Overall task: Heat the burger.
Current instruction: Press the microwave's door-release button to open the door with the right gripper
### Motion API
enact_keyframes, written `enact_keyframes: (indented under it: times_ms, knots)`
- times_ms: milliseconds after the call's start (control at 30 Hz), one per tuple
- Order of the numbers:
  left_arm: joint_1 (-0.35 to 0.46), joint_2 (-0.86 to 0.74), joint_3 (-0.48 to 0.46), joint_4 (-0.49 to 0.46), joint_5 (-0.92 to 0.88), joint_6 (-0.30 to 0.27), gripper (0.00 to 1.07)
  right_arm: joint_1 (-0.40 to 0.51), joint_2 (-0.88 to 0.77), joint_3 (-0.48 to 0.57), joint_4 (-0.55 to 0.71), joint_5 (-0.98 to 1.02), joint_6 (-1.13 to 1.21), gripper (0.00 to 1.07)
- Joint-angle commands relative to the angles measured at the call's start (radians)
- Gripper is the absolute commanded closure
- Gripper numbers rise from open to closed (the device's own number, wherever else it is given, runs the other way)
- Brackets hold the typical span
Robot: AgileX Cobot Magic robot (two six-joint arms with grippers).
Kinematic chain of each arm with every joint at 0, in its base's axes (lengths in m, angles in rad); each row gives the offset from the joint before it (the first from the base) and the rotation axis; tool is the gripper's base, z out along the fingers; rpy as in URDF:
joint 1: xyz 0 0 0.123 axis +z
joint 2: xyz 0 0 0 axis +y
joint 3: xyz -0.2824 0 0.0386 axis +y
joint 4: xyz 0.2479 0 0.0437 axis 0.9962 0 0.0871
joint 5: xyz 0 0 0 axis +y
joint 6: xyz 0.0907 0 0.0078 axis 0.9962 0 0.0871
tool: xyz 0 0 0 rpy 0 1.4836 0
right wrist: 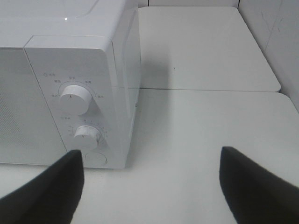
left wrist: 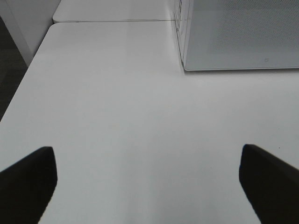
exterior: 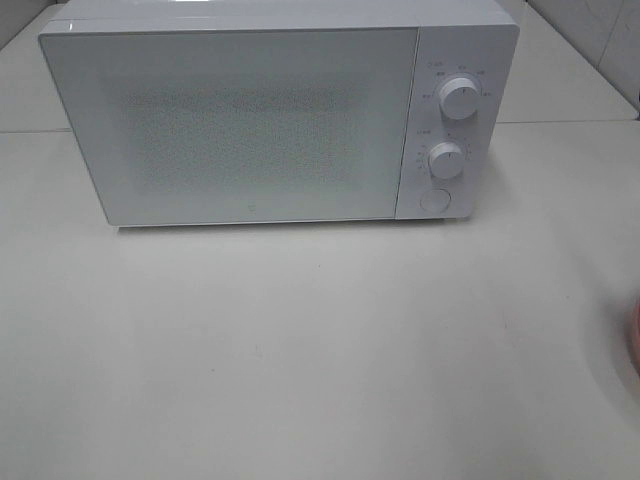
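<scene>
Microwave (exterior: 240, 120) at table (exterior: 300, 350) rear; control panel (exterior: 445, 120) on its right (button (exterior: 434, 200) lowest); plate rim (exterior: 634, 340) far right.

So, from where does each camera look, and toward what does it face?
Exterior high: above the table, looking down at the closed microwave; no arm shows.
Left wrist: low, facing the microwave's door corner; open left gripper shows.
Right wrist: facing the microwave's control panel; open right gripper shows.
Shared: all see the microwave.

My three views, one microwave (exterior: 240, 120)
High camera faces its front; wrist cameras skim the table (left wrist: 117, 102), each sharing a front corner.
</scene>
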Motion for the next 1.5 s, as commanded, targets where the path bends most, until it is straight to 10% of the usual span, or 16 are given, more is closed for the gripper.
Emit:
enact_keyframes:
  times_ms: [33, 733, 1500]
  knots:
    - [0.000, -0.013, -0.001, -0.009, -0.001, 0.002, 0.09, -0.006, 0.079, 0.000, -0.069, -0.132, 0.001, 0.35]
    - [0.000, -0.013, -0.001, -0.009, -0.001, 0.002, 0.09, -0.003, 0.342, 0.179, 0.010, -0.594, 0.029, 0.35]
    - [0.000, -0.013, -0.001, -0.009, -0.001, 0.002, 0.09, 0.404, 0.696, 0.209, 0.402, -0.937, 0.146, 0.42]
